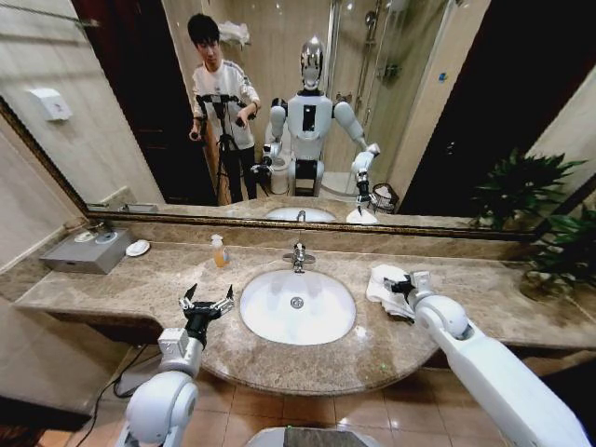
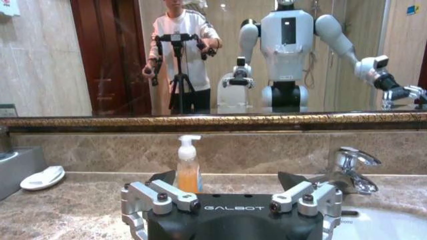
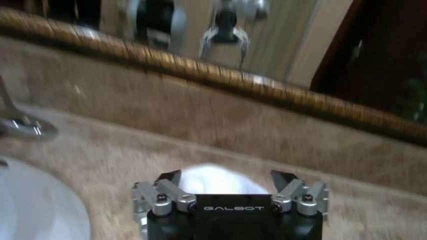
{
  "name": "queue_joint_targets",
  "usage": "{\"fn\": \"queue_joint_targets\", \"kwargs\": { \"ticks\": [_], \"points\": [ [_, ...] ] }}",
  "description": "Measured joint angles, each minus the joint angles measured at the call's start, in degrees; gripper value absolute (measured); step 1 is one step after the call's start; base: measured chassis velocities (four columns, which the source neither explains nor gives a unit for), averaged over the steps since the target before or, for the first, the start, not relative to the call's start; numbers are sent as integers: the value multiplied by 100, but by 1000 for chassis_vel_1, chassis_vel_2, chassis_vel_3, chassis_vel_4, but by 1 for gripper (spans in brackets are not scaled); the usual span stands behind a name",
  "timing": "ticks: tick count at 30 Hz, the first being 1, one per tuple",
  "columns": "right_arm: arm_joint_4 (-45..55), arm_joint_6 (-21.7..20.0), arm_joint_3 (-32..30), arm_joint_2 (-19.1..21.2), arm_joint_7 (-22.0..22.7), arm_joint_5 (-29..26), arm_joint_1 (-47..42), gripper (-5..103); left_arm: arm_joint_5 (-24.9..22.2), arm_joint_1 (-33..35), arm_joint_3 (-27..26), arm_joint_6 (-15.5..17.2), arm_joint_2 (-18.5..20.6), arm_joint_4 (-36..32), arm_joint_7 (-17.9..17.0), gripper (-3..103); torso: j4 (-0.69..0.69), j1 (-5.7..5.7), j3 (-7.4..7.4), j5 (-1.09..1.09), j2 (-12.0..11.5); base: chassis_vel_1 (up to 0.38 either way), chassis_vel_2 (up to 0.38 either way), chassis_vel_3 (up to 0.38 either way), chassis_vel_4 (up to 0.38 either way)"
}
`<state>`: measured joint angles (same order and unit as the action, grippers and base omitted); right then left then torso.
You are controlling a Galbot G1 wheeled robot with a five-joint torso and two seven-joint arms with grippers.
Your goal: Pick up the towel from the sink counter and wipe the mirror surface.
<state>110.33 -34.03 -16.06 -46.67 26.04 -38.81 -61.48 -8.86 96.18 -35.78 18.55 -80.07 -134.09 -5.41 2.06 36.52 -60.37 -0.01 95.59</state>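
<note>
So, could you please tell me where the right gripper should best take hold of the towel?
Probably the raised, bunched middle of the towel, coming straight down from above: it lies crumpled and low on the sink counter, beside the basin. The right gripper hangs open over it already.

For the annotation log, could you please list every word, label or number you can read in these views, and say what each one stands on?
"GALBOT": on the black body of the left gripper, in the left wrist view.
"GALBOT": on the black body of the right gripper, in the right wrist view, blurred but legible.
The soap bottle shows no readable label.
The wall dispenser reflected in the mirror surface is too small to read.
</note>
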Motion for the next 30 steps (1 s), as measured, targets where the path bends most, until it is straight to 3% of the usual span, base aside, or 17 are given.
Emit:
{"fn": "queue_joint_targets", "kwargs": {
  "ticks": [2, 4, 5, 8, 9, 11, 17, 19, 25, 30],
  "points": [
    [74, 176, -60, -56, -26, 126, -101, 89, 0, 0, -1, 0, -1, 0, 0, 100, 1, 0, 0, 0, 0, 0, 0, 0, 0],
    [275, 833, -409, -403, -316, 542, -518, 100, 0, 0, 0, 0, -1, 0, 0, 100, -1, 0, 0, -1, 0, 0, 0, 0, 0],
    [275, 833, -409, -403, -316, 542, -518, 100, 0, 0, 0, 0, -1, 0, 0, 100, -1, 0, 0, -1, 0, 0, 0, 0, 0],
    [497, 1672, -893, -1044, -723, 1121, -1130, 100, 0, 0, -1, 0, 0, 0, 0, 100, -1, 0, 0, 0, 0, 0, 0, 0, 0],
    [497, 1672, -893, -1044, -723, 1121, -1130, 100, 0, 0, -1, 0, 0, 0, 0, 100, -1, 0, 0, 0, 0, 0, 0, 0, 0],
    [740, 1986, -1209, -1523, -1157, 1480, -1578, 100, 0, 0, 0, 0, 0, 0, 0, 100, -2, 0, 0, 0, 0, 0, 0, 0, 0],
    [1205, 2226, -1563, -2200, -1763, 2039, -2222, 100, 0, 0, 0, 0, -1, 0, 0, 100, -1, -1, 1, -2, 1, 0, 0, 0, 0],
    [1261, 2307, -1779, -2538, -2164, 2259, -2435, 100, 0, 0, 0, 0, 0, 0, 0, 100, -1, -1, 1, -1, 1, 0, 0, 0, 0],
    [1227, 2569, -1968, -3004, -2543, 2431, -2782, 100, 0, 0, 0, 0, 0, 0, 0, 100, -1, 0, 0, 0, 1, 0, 0, 0, 0],
    [1496, 2464, -1969, -3106, -2737, 2433, -2956, 100, 0, 0, -1, 0, 0, 0, 0, 100, 0, 0, 0, 0, 1, 0, 0, 0, 0]
  ]
}}
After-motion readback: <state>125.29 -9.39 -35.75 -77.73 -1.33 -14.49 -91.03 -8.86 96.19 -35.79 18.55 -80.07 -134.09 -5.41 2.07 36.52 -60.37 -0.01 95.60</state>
